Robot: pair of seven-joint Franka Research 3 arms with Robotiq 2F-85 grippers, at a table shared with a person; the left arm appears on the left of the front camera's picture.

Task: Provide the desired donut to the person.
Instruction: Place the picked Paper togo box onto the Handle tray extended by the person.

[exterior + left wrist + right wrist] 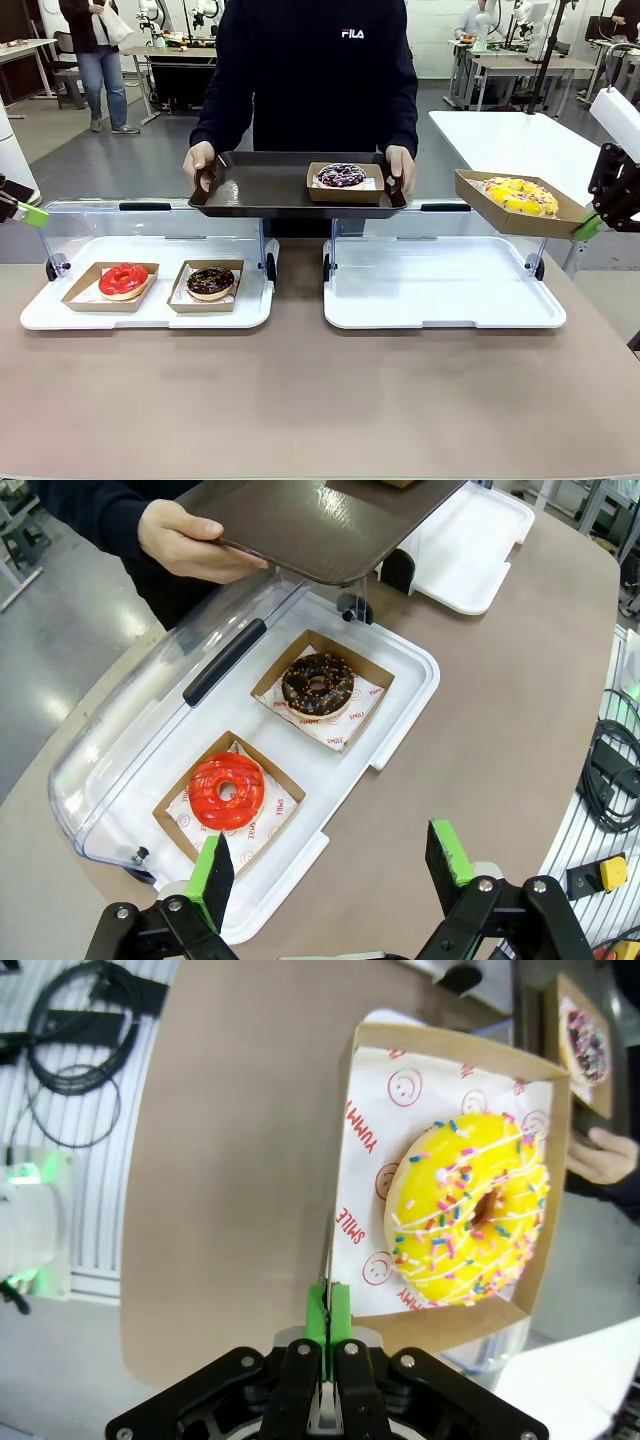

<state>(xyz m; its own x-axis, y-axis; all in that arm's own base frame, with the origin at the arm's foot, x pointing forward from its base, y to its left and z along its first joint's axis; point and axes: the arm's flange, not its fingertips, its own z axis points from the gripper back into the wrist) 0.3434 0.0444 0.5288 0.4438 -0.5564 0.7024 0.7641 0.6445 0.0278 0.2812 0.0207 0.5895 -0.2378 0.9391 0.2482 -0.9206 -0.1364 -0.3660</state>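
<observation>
Green pads (327, 1312) of the right gripper (590, 225) pinch shut on the rim of the yellow donut's box (360, 1160), carried in the air at three o'clock of the bench (300, 400), tilted, long axis toward the person (310, 70) holding a tray (260, 185). Left gripper (335, 865) hangs with jaws wide apart, empty.

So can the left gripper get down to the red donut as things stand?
Probably yes: the left gripper is open high off to the left of the red donut, and the clear lid is swung back, leaving the donut uncovered.
</observation>
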